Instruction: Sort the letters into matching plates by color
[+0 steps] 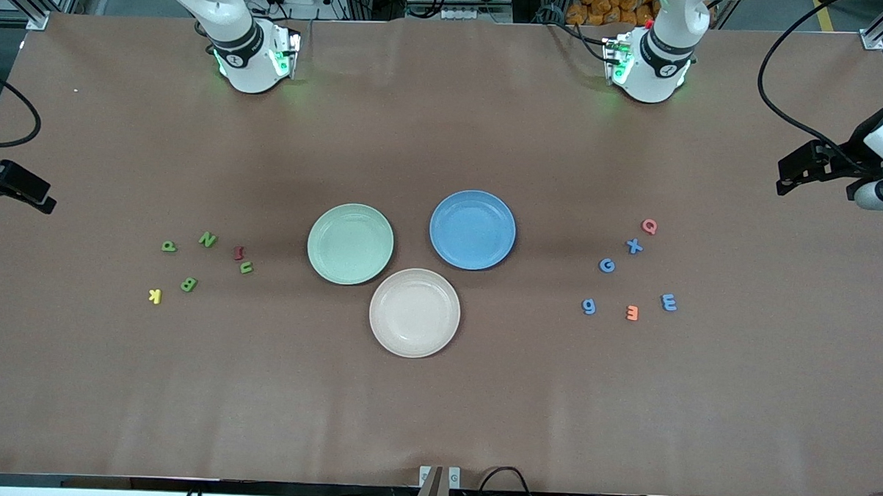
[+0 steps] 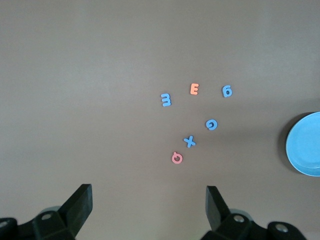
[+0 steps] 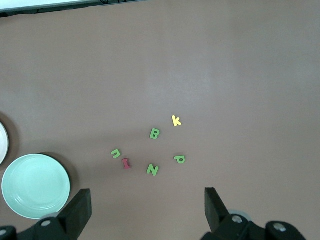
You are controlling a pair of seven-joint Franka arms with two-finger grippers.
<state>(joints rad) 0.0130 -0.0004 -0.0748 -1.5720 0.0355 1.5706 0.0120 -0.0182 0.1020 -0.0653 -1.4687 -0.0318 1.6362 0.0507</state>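
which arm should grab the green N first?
Right. The green N lies toward the right arm's end of the table, beside the green plate. The right hand is open with that letter cluster in its wrist view; the left hand, also open, sees only the blue cluster.

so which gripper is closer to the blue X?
Left. The left gripper hangs open at the left arm's end of the table, with the blue X close by. The right gripper hangs open at the right arm's end.

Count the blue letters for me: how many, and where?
4, all on the table toward the left arm's end: X nearest the pink Q, G, g, and E beside the orange E. None looks hidden.
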